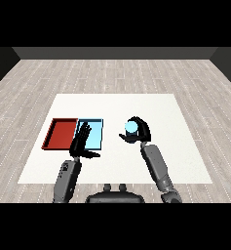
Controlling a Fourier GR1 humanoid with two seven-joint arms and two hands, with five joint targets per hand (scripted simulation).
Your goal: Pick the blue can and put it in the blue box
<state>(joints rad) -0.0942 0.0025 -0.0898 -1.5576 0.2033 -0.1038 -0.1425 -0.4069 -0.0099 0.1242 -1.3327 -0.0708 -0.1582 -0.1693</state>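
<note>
While right hand [139,131] curls round it, blue can [131,128] shows pale round top.

Even, bright, flat light over the white table [175,146]; no glare; barely any shadows; dim back wall [115,52]

Two grey forearms show here, each a rounded, segmented casing with a dull metallic sheen. The left forearm [67,178] carries a small dark mark on its upper face, near the wrist end. The right forearm [157,167] reads as smooth cylinders joined by a darker seam partway along, ending in a rounded knob at its lower end. Each is capped by a black hand: the left hand [80,144] slim-fingered with a thumb, the right hand [139,132] equally black and glossless.
</note>
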